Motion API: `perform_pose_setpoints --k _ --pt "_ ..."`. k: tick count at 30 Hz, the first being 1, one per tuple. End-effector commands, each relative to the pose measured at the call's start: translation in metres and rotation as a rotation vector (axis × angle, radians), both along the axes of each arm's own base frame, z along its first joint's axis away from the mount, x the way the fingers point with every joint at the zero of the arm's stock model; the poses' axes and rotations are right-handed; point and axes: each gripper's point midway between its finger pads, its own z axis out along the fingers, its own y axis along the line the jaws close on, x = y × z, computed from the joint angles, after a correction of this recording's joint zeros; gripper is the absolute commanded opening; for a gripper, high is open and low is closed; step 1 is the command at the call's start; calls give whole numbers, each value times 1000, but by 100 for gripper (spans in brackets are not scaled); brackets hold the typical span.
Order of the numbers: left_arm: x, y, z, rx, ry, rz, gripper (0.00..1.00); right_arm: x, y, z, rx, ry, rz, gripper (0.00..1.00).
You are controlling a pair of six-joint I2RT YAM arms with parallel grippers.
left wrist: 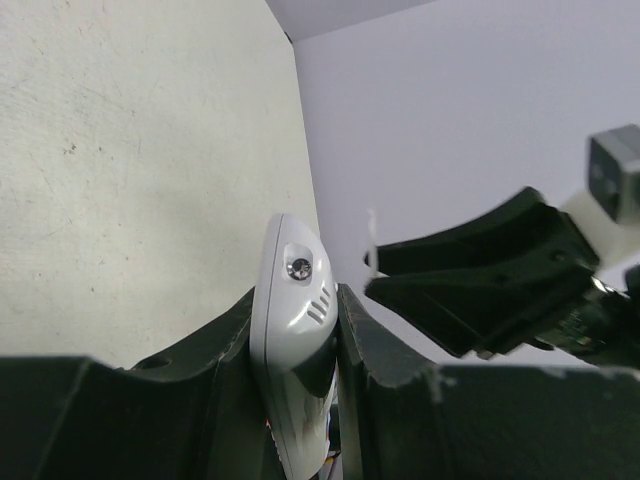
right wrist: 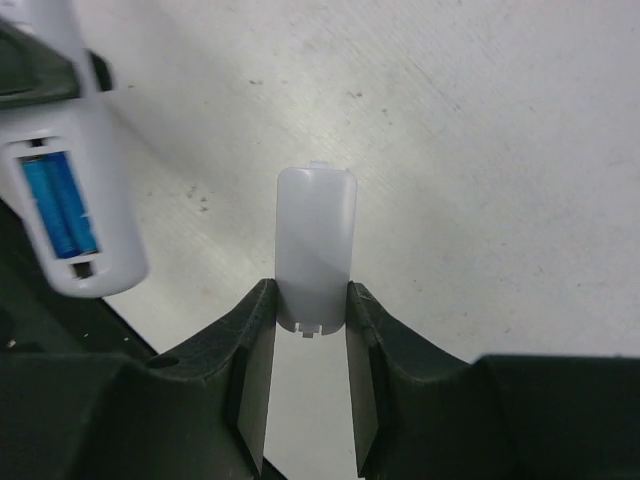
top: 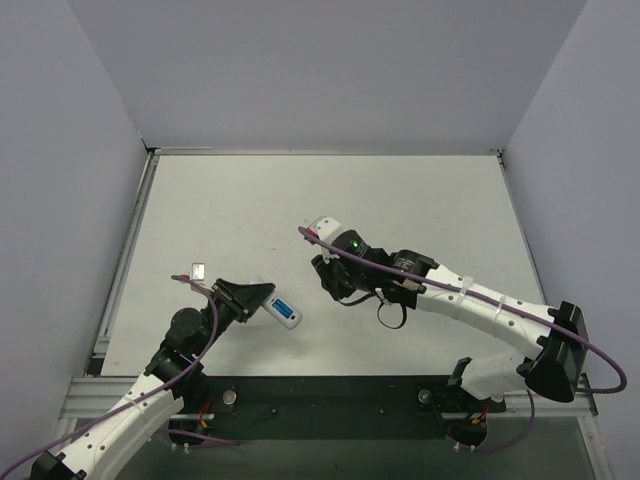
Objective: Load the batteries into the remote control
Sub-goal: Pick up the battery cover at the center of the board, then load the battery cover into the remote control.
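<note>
My left gripper (top: 262,296) is shut on the white remote control (top: 284,311) and holds it well above the table, back side up. The two blue batteries (top: 285,308) lie side by side in its open compartment, clear in the right wrist view (right wrist: 60,205). In the left wrist view the remote's (left wrist: 293,320) end sticks out between the pads. My right gripper (top: 326,274) is shut on a thin white battery cover (right wrist: 315,240), gripped by its edges, a short way right of the remote (right wrist: 78,200).
The pale table (top: 420,190) is walled in by lilac panels at the back and on both sides. A metal rail (top: 330,395) runs along the near edge by the arm bases. Purple cables trail along both arms.
</note>
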Motion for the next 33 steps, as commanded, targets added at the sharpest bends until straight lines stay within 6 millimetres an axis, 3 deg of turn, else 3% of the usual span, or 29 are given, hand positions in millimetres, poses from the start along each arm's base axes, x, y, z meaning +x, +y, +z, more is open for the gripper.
perform_pose_setpoints --k 1,6,15,33 --pt "-2 7 -59 30 77 26 0 -32 7 34 -48 -25 139 9" --pt "-2 6 -57 24 70 25 0 -53 26 56 -77 -26 234 9" --pt "-2 6 -51 7 56 23 0 -77 50 53 -174 38 339 8" --pt "-1 5 -42 -12 16 21 0 -82 76 48 -266 73 379 8"
